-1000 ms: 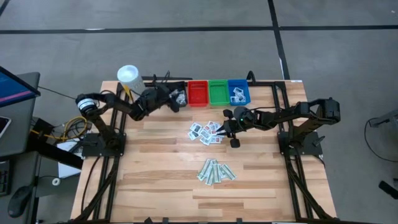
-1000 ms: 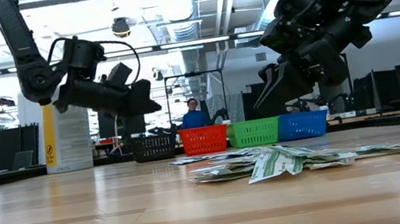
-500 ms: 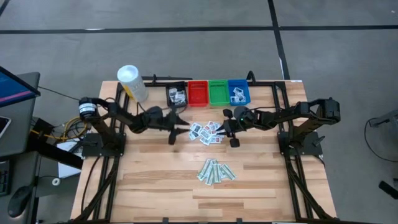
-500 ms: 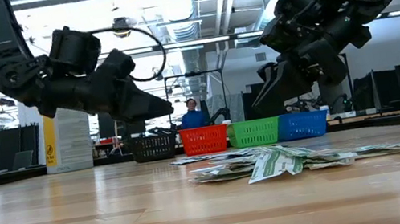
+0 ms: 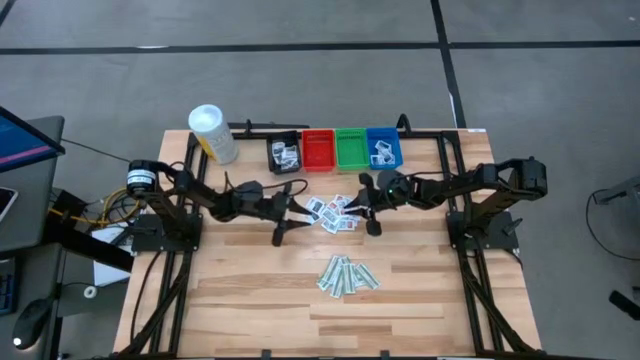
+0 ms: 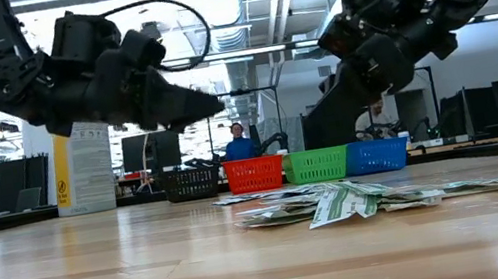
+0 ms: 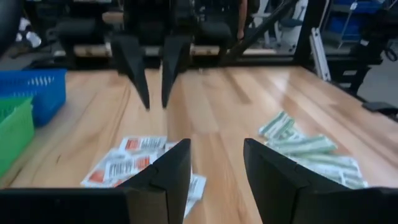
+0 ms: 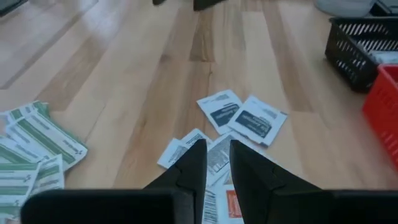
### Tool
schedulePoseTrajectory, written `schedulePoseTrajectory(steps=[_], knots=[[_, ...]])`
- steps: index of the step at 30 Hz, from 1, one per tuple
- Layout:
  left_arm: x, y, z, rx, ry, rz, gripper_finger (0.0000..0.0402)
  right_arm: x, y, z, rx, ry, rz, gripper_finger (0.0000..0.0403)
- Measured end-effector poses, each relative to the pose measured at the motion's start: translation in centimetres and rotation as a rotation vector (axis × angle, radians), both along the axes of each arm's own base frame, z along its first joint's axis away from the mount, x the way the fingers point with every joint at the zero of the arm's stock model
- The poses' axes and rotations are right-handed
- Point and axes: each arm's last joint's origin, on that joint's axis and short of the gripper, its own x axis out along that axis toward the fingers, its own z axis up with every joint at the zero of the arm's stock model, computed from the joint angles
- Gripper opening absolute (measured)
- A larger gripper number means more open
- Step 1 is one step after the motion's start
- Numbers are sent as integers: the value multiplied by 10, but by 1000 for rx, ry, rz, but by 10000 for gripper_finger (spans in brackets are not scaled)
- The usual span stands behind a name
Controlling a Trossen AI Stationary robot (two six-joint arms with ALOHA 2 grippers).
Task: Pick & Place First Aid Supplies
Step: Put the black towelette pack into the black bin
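Left gripper (image 5: 288,212) open, empty, beside white packets (image 5: 333,212). Right gripper (image 5: 367,211) narrowly parted, empty, above them.

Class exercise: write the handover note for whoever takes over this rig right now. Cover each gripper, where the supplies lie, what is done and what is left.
Left gripper: jaws open, empty, beside the white packets.
Right gripper: jaws narrowly apart, empty, over the same packets.
Green strips: untouched, nearer the front.
Done: packets in the black bin and blue bin.
Left: both loose piles.
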Motion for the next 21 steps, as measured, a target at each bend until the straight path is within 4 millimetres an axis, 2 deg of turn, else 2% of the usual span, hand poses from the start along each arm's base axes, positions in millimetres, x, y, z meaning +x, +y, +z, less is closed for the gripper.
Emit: schedulePoseTrajectory(steps=[5, 10, 17, 21], knots=[[11, 2, 11, 3, -48, 35, 149, 0, 0, -1, 93, 16, -48, 65], [13, 3, 13, 9, -53, 107, 145, -1, 6, -3, 118, 48, -40, 65], [12, 4, 4, 6, 38, 131, 145, 1, 11, -2, -31, 26, 8, 65], [12, 9, 7, 74, 12, 262, 145, 3, 3, 4, -78, -42, -54, 65]])
